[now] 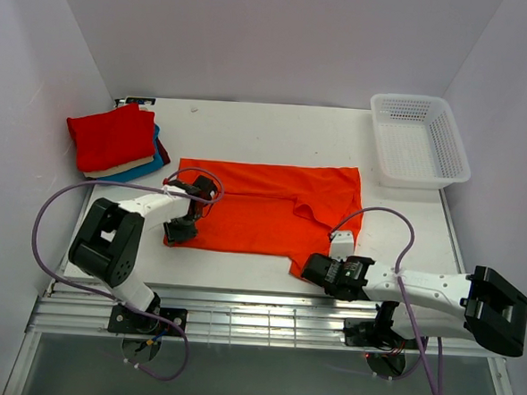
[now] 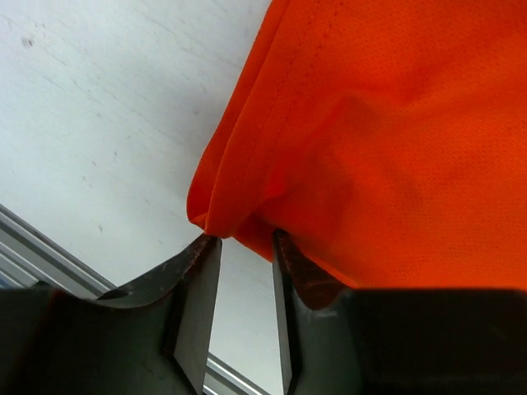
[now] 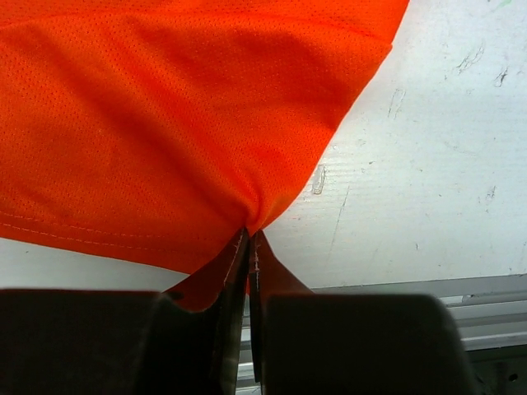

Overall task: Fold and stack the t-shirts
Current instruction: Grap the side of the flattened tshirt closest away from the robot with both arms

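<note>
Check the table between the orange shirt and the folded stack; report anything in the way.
Nothing visible blocks it: the table between the orange shirt and the folded stack is bare. A purple cable arcs just beside that gap.

Back strip of table (image 1: 277, 127) open btwn folded stack (image 1: 115, 139) & basket (image 1: 419, 140).

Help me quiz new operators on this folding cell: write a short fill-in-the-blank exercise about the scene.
1. The t-shirt spread on the table is bright ____.
2. The top shirt of the folded stack is ____.
3. The white mesh basket sits at the table's far ____ corner.
4. The end effector with its jaws pressed together on the spread shirt's edge belongs to the ____ arm.
Missing words: orange; red; right; right.
</note>
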Robot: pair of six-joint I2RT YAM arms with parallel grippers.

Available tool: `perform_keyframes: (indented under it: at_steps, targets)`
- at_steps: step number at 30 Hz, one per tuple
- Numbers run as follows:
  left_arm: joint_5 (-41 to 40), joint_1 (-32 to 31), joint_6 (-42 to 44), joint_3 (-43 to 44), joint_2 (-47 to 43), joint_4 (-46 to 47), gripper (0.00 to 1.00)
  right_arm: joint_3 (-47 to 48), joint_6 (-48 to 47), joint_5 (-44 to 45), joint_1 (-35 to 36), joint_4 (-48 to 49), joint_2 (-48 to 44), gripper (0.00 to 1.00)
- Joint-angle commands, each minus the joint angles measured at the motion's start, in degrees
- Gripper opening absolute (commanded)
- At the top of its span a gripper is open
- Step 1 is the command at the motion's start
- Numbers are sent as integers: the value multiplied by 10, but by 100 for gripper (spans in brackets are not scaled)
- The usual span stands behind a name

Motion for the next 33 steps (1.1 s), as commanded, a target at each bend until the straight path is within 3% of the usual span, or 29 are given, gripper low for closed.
perform_keyframes:
  at_steps: [1,5,11,13,18,25,33]
  targets:
    - [38,16,0,-36,53,70,40,-4,-3,-1,0,18,20,8]
    - [47,17,7,-35,62,73,21,-2,-6,-2,-1,25,27,8]
    - [53,18,13,-32,73,75,13,-17,-9,-12,-1,56,30,8]
    - [53,18,13,-33,68,75,0,-21,-7,-11,0,60,33,8]
    - [57,16,15,-39,40,85,0,0,7,17,5,19,9,8]
    - [55,16,23,-33,-33,95,0,89,-47,70,-16,-33,1,8]
    - [55,20,57,40,-34,93,0,160,-148,81,-111,-12,44,8]
